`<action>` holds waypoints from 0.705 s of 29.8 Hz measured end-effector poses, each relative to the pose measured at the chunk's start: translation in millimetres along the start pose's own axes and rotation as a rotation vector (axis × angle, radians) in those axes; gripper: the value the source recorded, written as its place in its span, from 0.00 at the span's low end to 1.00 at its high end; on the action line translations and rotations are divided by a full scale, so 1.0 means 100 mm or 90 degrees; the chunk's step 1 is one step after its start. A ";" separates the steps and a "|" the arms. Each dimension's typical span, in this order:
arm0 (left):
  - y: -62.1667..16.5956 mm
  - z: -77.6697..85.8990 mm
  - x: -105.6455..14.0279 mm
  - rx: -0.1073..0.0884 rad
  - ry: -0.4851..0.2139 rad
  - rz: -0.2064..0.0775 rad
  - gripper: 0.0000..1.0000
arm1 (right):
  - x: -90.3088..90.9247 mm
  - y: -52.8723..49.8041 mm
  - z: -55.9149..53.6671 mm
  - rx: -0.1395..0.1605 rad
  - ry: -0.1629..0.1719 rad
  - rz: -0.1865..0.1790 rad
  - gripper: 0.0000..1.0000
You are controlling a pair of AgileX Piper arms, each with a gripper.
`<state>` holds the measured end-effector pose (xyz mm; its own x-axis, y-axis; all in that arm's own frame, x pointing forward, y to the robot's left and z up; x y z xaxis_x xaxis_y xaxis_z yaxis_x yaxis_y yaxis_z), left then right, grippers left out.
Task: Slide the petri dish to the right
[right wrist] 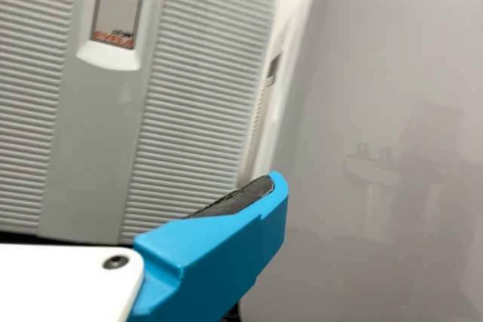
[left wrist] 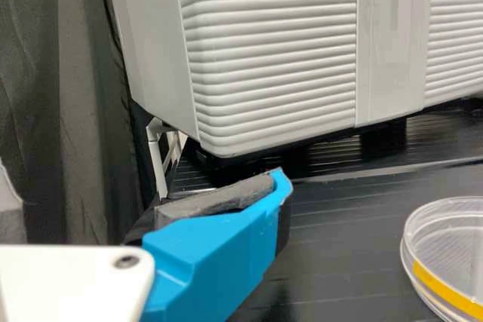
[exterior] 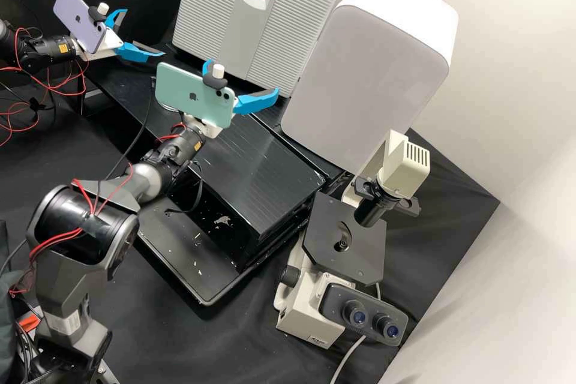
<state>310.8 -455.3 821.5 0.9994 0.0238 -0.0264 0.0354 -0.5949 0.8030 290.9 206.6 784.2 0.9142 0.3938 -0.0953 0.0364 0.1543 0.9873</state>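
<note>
Far left, low over the back of the black bench (exterior: 180,336): left claw (exterior: 144,33), fingers spread, holding nothing. Close by, in the left wrist view: petri dish (left wrist: 445,262), clear with a yellow band, lying flat on a dark ribbed surface in front of the ribbed white appliance (exterior: 264,12). Near that claw's blue finger (left wrist: 219,262) but apart from it, no contact.

Next along: right claw (exterior: 243,79), raised above the ribbed black platform (exterior: 264,174). Also spread and holding nothing, facing the appliance and the smooth white box (exterior: 372,66). Farther right: microscope (exterior: 348,264), well apart from both arms.

Progress, as a judgement: slide looks not yet begun, with the dish untouched and no finger against its rim. Left to do:
- lower a finger beside the dish on its left side
- press against the wall
- push rightward along the surface
- back off

Cannot tell how much free room lies to the right of the dish.
</note>
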 end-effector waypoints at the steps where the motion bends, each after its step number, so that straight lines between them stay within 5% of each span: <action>1: 0.000 0.00 0.00 0.000 0.000 0.000 1.00 | 0.02 0.00 -0.04 -0.002 0.004 -0.003 1.00; 10: 0.000 0.00 0.00 0.000 0.000 0.000 1.00 | 0.27 -0.10 -0.23 -0.025 -0.027 -0.012 1.00; 16: 0.000 0.00 0.00 0.000 0.000 0.000 1.00 | 0.45 -0.26 -0.33 -0.066 -0.022 -0.044 1.00; 21: 0.000 0.00 0.00 0.000 0.000 0.000 1.00 | 0.62 -0.49 -0.36 -0.097 -0.028 -0.094 1.00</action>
<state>310.8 -455.3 821.5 0.9994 0.0238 -0.0264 0.0354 -0.5949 0.8030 330.7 256.3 725.4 0.9203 0.3174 -0.2288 0.1130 0.3443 0.9320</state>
